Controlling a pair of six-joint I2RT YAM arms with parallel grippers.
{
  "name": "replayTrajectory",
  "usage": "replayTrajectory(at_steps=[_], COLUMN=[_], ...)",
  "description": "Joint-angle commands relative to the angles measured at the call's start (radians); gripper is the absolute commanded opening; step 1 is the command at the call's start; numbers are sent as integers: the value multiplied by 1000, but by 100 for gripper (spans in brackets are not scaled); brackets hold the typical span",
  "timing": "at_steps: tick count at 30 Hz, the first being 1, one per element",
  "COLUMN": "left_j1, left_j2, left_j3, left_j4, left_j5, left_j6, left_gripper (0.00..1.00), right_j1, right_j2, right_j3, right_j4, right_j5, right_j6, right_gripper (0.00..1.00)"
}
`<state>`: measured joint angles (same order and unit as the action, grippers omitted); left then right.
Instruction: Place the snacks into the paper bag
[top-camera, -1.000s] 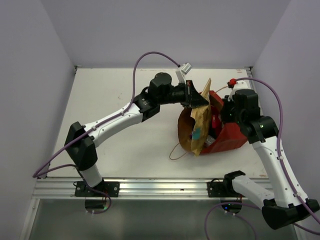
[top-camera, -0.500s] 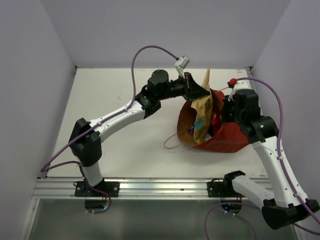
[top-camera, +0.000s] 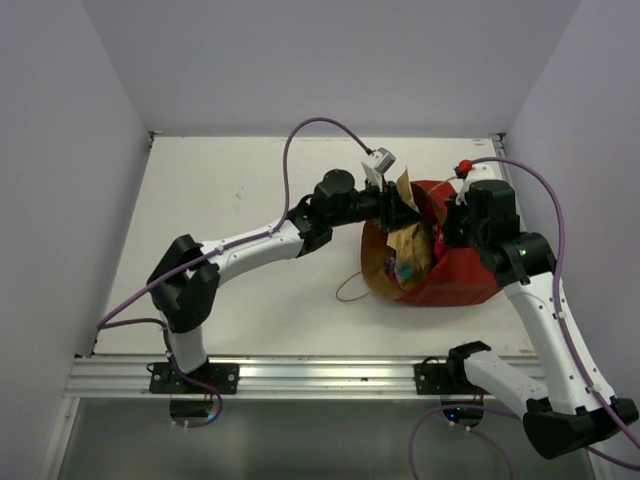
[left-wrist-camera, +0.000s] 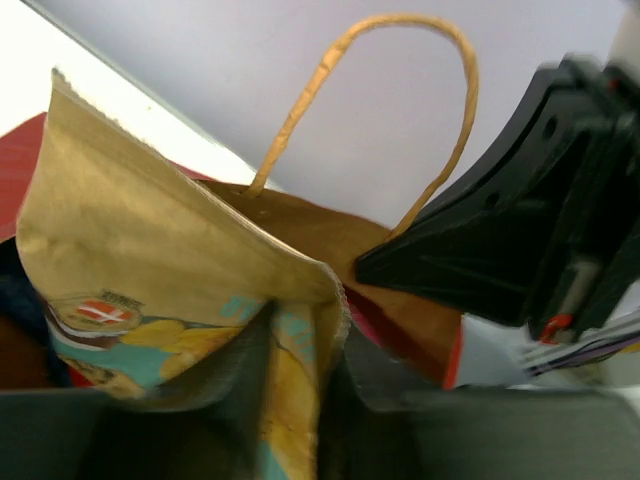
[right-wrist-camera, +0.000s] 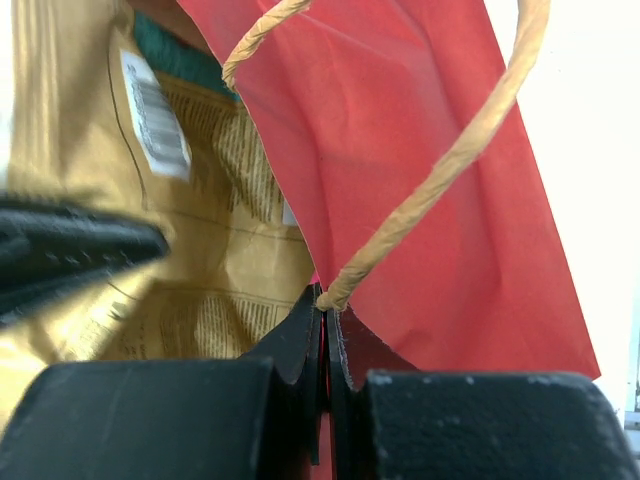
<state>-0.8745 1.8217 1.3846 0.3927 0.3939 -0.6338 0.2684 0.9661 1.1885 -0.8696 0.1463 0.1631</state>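
While the left gripper (top-camera: 402, 208) flanks the top edge of the tan kraft pouch (left-wrist-camera: 150, 250), pinching or loose I cannot tell, the pouch stands half inside the paper bag (top-camera: 462, 282) at three o'clock on the tabletop (top-camera: 230, 190); the right gripper (right-wrist-camera: 326, 300) clamps the bag's rim, likely to keep its mouth open. Pouch print is unreadable.

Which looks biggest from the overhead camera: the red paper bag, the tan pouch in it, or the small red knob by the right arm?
Largest: red paper bag.
Next: tan pouch, though the bag hides part of it.
Smallest: red knob, clearly.
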Motion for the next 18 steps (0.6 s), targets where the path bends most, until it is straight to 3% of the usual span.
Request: replayTrajectory(at_steps=[1,3,4,13,18], left_j1=[-27,-35,-41,-46,-46], left_j2=[30,27,22,-44,-114], left_j3=[50,53,48,30,42], left_j4=[-170,-234,-245,-310,-443], left_j5=[-64,-105,-118,-233,-326], left_j6=[129,158,167,210,229], left_gripper=[58,94,100,100,100], right_j1=[0,0,2,0,0], right_j2=[-18,-17,-18,-17,-18], right_j3=[25,23,23,26,25], right_j4=[52,52,52,49,49], right_j5=[-2,-2,-1,-1,-1], right_j6=[-2,0,-2,-2,0], right_gripper=[0,0,0,0,0])
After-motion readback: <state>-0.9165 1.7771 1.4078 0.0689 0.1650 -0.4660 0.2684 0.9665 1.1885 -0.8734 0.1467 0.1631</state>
